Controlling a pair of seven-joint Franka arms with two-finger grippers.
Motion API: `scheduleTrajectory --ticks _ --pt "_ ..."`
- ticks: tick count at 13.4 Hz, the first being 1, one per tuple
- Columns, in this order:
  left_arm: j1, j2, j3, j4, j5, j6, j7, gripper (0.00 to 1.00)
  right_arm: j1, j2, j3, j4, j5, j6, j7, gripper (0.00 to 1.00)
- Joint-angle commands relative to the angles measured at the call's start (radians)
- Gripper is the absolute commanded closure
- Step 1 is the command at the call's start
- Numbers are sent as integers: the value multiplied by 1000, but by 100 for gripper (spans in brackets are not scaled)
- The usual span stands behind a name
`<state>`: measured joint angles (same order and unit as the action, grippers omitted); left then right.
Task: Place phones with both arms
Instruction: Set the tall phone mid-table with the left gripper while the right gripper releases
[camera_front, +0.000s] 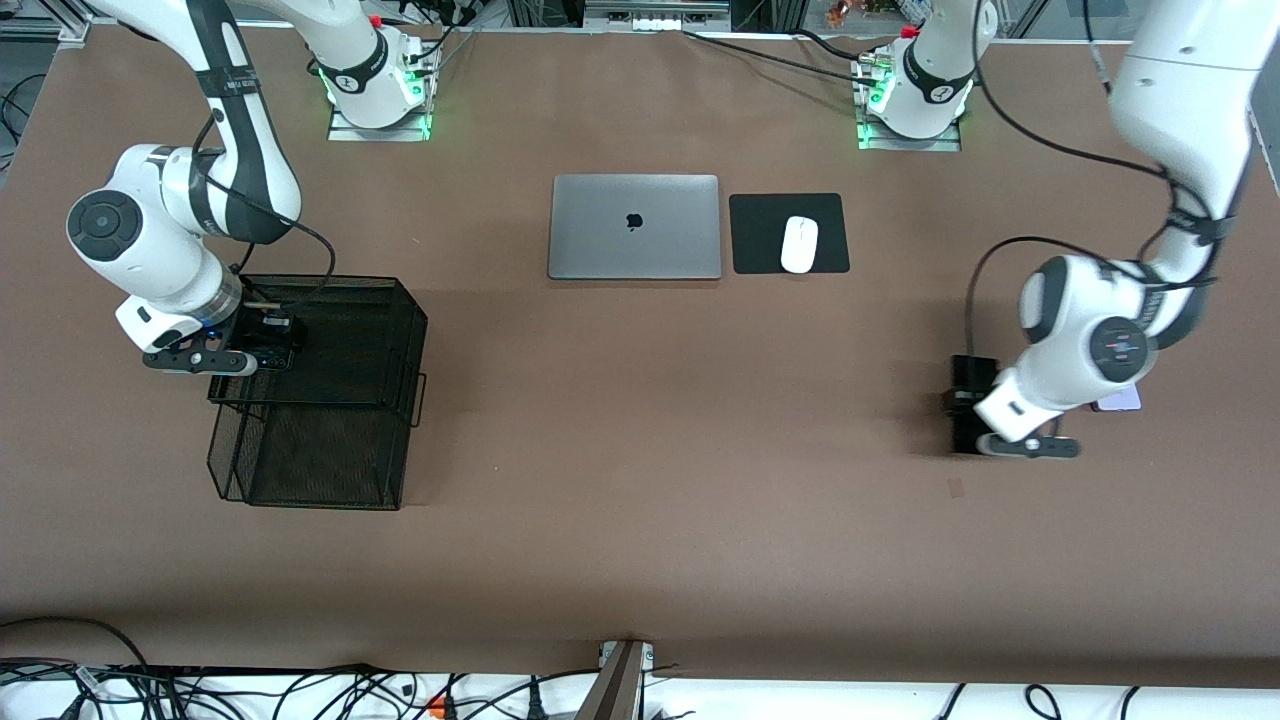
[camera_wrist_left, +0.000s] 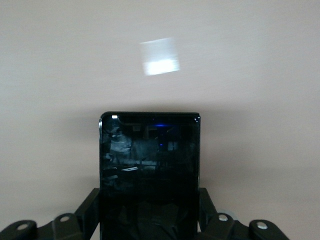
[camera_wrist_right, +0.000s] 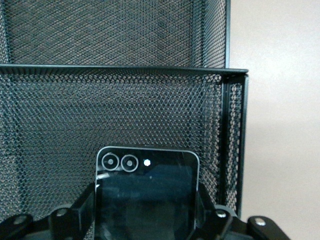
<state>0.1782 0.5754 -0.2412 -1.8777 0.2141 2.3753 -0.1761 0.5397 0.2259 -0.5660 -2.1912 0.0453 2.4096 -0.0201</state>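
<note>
- Front view: the right gripper (camera_front: 262, 352) hangs over the top tier of a black mesh tray (camera_front: 330, 400) at the right arm's end of the table, with a small squarish black phone (camera_front: 268, 348) between its fingers.
- Front view: the left gripper (camera_front: 975, 415) is low at the left arm's end of the table, over a long slim black phone (camera_front: 968, 385) that runs out from under it toward the robots' bases.
- Front view: a pale lilac-white phone (camera_front: 1120, 400) peeks out from under the left arm's wrist, lying on the table (camera_front: 640, 450).
- Front view: a grey laptop (camera_front: 635, 227), lid shut, sits mid-table near the bases, and just beside it toward the left arm's end a white mouse (camera_front: 799, 244) rests on a black pad (camera_front: 789, 233).
- Left wrist view: the long slim black phone (camera_wrist_left: 149, 175) sits squeezed between the two fingers (camera_wrist_left: 87, 210), which press its long edges; its glossy face is up.
- Left wrist view: bare table (camera_wrist_left: 250, 75) lies under it, with one bright patch of reflected light.
- Right wrist view: the small squarish black phone (camera_wrist_right: 146, 197) lies between the fingers (camera_wrist_right: 82, 212), its two camera rings showing; whether the jaws grip it tight or have slackened I cannot tell.
- Right wrist view: mesh tray walls (camera_wrist_right: 125, 110) stand around it, and bare table shows past the tray's corner post.
</note>
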Motion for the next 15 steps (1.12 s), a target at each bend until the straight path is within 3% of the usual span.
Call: scheduleTrajectory --ticks 1,7,11,15 --pt "-107 44 8 80 -30 -27 -136 100 -1 -16 0 -2 25 5 -27 1" --pt "-380 110 10 222 -81 -27 -468 100 -1 -28 0 40 25 -13 -31 1" --pt "-547 205 13 383 -78 -27 -569 100 -3 -25 0 158 25 -168 -29 1" --pt "-696 262 45 471 -70 -28 -611 100 -1 -22 3 241 25 -253 -27 1"
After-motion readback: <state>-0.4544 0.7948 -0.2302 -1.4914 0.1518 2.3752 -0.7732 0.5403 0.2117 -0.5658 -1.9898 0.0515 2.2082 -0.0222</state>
